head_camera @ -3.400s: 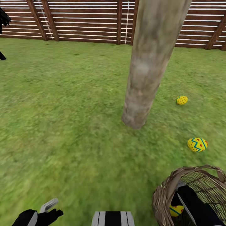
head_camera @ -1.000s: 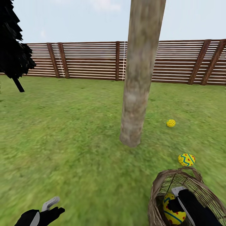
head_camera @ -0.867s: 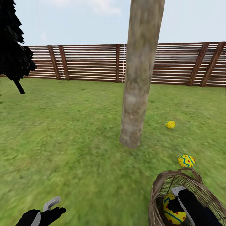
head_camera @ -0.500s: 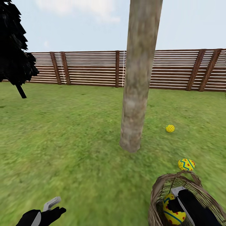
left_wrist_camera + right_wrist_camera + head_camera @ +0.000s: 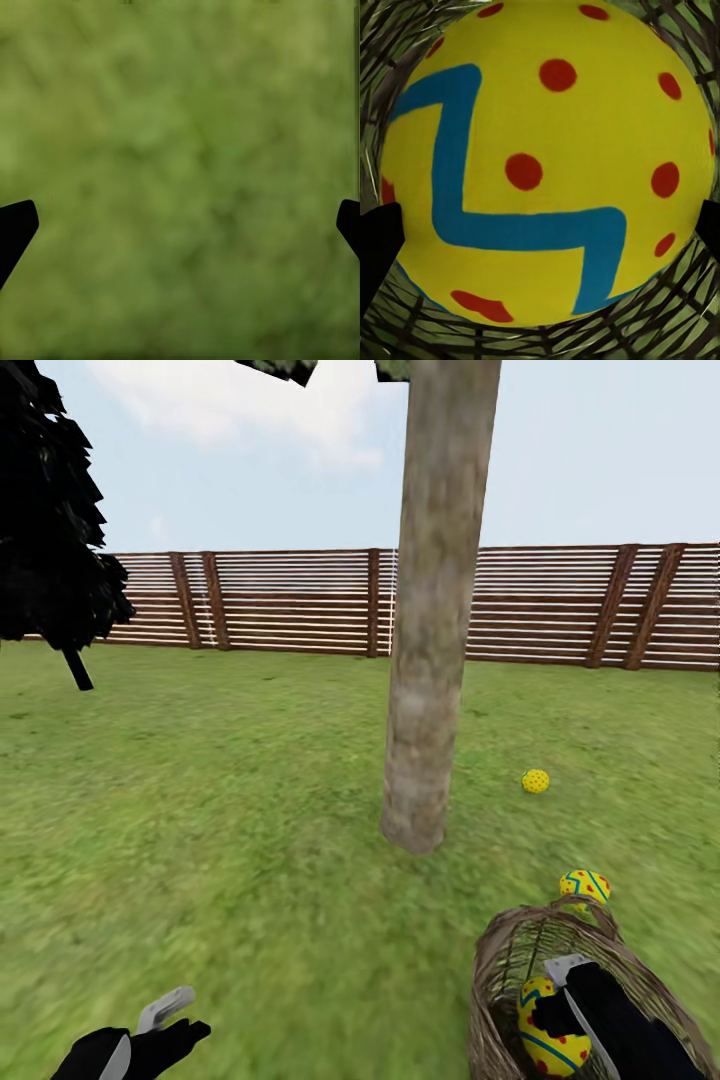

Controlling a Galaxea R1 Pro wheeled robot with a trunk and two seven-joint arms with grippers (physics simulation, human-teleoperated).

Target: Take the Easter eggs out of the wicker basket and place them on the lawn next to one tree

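The pale tree trunk [image 5: 430, 660] rises from the lawn [image 5: 220, 830] mid-view. One yellow Easter egg [image 5: 535, 781] lies on the grass to its right, a second egg [image 5: 585, 884] nearer, just behind the wicker basket [image 5: 500, 970]. The third egg [image 5: 548, 1032] sits inside the basket. My right gripper [image 5: 556, 1002] reaches down into the basket, open, with that egg [image 5: 547, 150] filling the gap between its fingertips [image 5: 379, 247]. My left gripper [image 5: 150, 1032] hangs open over bare grass [image 5: 180, 150] at the near left.
A brown slat fence [image 5: 300, 600] closes the far side of the garden. A small all-black tree [image 5: 45, 530] stands at the far left. Open grass spreads left of the trunk.
The head view has tilted upward, bringing in more sky and pushing the fence lower. Both arms, the basket and the eggs hold their places.
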